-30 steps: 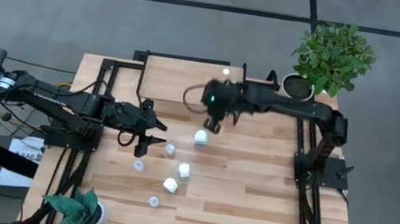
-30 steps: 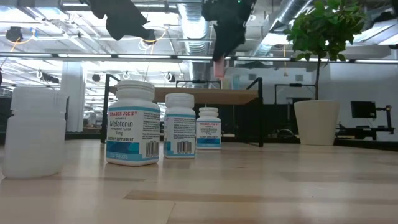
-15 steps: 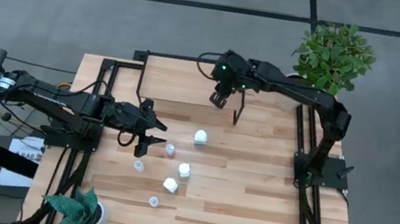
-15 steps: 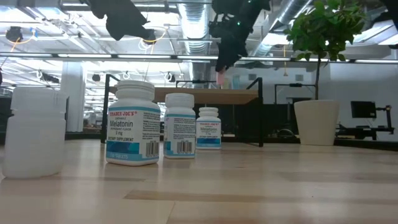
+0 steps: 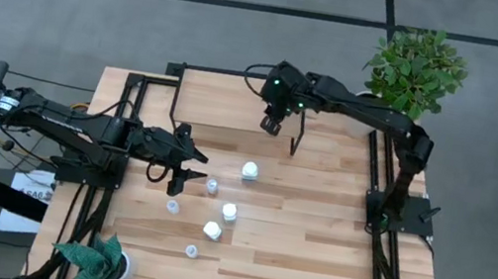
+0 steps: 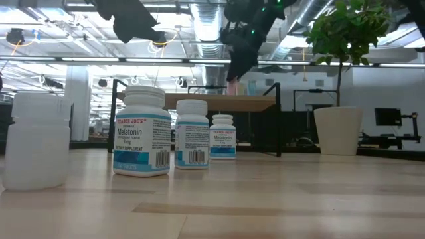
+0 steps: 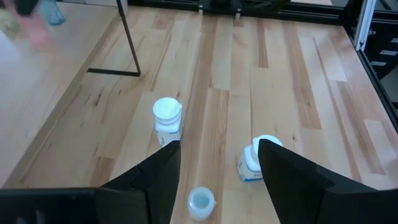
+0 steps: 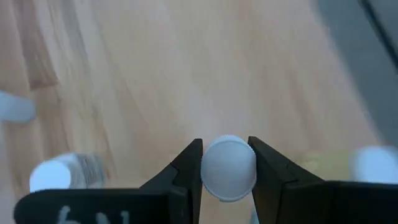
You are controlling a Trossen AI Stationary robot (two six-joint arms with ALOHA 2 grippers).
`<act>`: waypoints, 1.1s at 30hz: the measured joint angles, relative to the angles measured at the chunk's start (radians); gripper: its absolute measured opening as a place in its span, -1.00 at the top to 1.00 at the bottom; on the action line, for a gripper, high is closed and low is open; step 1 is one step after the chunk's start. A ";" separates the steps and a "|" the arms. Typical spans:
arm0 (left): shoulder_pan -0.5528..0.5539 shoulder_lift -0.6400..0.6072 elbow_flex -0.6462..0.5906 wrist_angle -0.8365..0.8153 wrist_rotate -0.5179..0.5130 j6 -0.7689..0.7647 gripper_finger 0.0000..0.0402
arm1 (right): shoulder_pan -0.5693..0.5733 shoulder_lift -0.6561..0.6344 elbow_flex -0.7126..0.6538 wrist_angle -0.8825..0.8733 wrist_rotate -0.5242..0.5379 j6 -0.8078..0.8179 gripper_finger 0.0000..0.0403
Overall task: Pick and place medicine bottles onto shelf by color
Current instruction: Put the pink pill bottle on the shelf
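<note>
Your right tool (image 8: 225,163) is clamped on a white-capped bottle (image 8: 228,168), up over the shelf (image 5: 230,101) near its front right leg. Left tool (image 7: 217,158) sits w/ fingers apart, nothing in it, high over the table (image 5: 312,250) well off the shelf's front-left side, w/ the other bottles (image 5: 228,211) beside it.

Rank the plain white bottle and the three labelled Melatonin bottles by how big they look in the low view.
1. Plain white bottle and front Melatonin bottle: alike, both nearest the camera.
2. Middle Melatonin bottle.
3. Far Melatonin bottle.
Nearness exaggerates these differences.
</note>
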 joint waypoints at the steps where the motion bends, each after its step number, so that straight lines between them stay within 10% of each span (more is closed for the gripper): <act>1: 0.000 0.000 0.000 0.000 0.000 0.000 -0.01 | -0.001 0.008 -0.001 -0.005 0.000 0.002 0.44; 26: 0.000 0.000 0.000 0.000 0.001 -0.003 -0.01 | -0.025 0.024 0.002 0.027 0.039 0.040 0.43; 33: -0.001 0.000 0.000 0.000 0.001 -0.003 -0.01 | -0.025 0.026 0.000 0.018 0.038 0.033 0.17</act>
